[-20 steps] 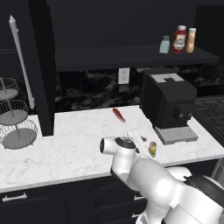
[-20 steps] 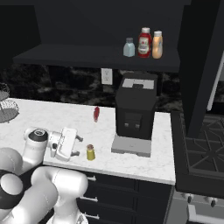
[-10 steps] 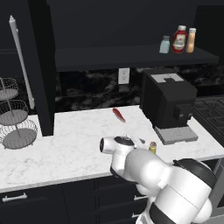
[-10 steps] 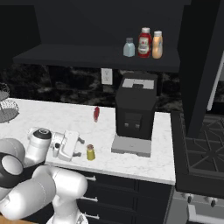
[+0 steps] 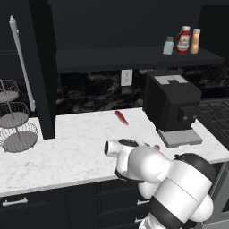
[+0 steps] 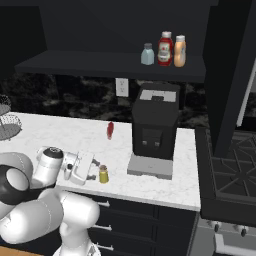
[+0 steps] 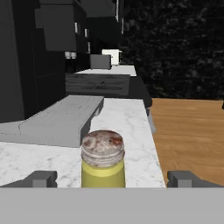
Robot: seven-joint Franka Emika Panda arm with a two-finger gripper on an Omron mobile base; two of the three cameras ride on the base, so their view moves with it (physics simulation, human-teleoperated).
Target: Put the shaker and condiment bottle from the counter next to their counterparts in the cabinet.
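The small stubby yellow-green shaker with a dull grey cap (image 6: 103,174) is seen standing upright on the long white marble counter (image 6: 60,135), close to its front edge. In the hand view the shaker (image 7: 103,160) is found between the two dark finger tips, one on each side, and no touch is seen. The two-finger gripper (image 6: 93,170) is held wide apart, just beside the shaker, and nothing is gripped.

To one side of the shaker, the grey base of the black boxy coffee machine (image 6: 154,127) is placed near it. A small red thing (image 6: 110,130) is laid on the counter behind the shaker, well apart from it. Open white counter is left on the other side, toward the wire basket stand (image 5: 17,129).

The white arm is bent low over the front of the counter, with the hand turned sideways and level with the shaker.

High above, on the dark wide shelf of the black wall cabinet (image 6: 100,65), three things are stood in a row: a small pale blue-grey shaker (image 6: 147,54), a red bottle with a white label (image 6: 165,49), and a slim orange bottle with a pale cap (image 6: 180,51). The orange bottle is set just beside the red one. Bare shelf is left beside the blue-grey shaker.
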